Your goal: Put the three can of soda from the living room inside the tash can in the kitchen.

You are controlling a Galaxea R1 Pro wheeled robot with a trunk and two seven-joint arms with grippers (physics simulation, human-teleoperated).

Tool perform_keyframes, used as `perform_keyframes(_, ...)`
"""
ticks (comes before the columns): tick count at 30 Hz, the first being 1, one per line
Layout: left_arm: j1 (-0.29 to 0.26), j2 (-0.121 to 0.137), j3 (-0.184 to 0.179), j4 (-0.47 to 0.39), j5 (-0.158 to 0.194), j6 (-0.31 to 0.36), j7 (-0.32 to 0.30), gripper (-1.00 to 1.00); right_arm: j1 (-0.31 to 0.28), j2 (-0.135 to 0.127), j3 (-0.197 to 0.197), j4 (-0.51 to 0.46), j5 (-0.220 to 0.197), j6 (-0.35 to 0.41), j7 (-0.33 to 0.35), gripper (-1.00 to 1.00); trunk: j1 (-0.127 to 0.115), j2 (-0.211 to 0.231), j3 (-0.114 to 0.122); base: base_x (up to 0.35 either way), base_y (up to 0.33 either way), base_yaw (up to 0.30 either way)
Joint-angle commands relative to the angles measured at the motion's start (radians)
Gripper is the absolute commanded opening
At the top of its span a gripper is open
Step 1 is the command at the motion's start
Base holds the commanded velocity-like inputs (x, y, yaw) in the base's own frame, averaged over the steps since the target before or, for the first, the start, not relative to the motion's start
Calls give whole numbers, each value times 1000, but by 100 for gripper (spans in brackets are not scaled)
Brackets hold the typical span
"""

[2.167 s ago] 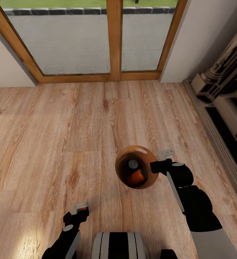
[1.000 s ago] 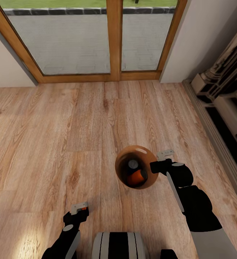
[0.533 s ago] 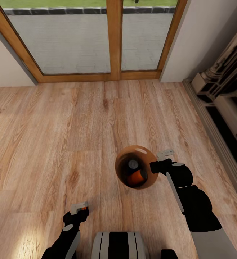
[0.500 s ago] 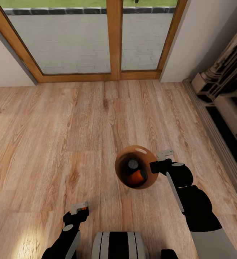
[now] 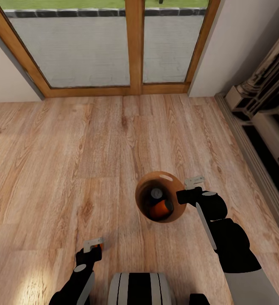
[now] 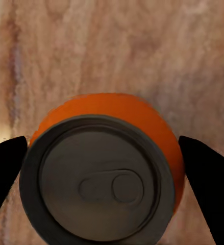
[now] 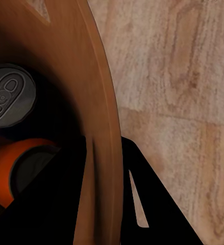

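between left gripper (image 6: 104, 168) fingers, soda can (image 6: 101, 173)

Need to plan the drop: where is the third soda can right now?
The third can stands upright on the wood floor, between the left pincer's fingers.

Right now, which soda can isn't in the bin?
The upright can between the left gripper fingers, over bare floor; the other two sit inside the bin.

Floor (image 5: 71, 152): light wood planks, grain running away from the camera.
Glass doors (image 5: 84, 46): wood-framed, grey paving and a grass strip outside.
Wall (image 5: 237, 38): plain pale grey, right of the doors.
Fireplace surround (image 5: 262, 106): pale stepped mouldings at far right.
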Motion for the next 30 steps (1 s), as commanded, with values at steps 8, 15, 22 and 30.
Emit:
perform_keyframes(8,0,0,0,0,-1,0,0,-100,0,0,0,0,-18,0,3,-100,0,0,0,0,0,0)
perform_keyframes(15,0,0,0,1,-1,0,0,-100,0,0,1,0,-18,0,3,-100,0,0,0,0,0,0)
perform_keyframes(22,0,0,0,2,-1,0,0,-100,0,0,1,0,-18,0,3,-100,0,0,0,0,0,0)
perform_keyframes(30,0,0,0,4,-1,-1,0,-100,0,0,1,0,-18,0,3,-100,0,0,0,0,0,0)
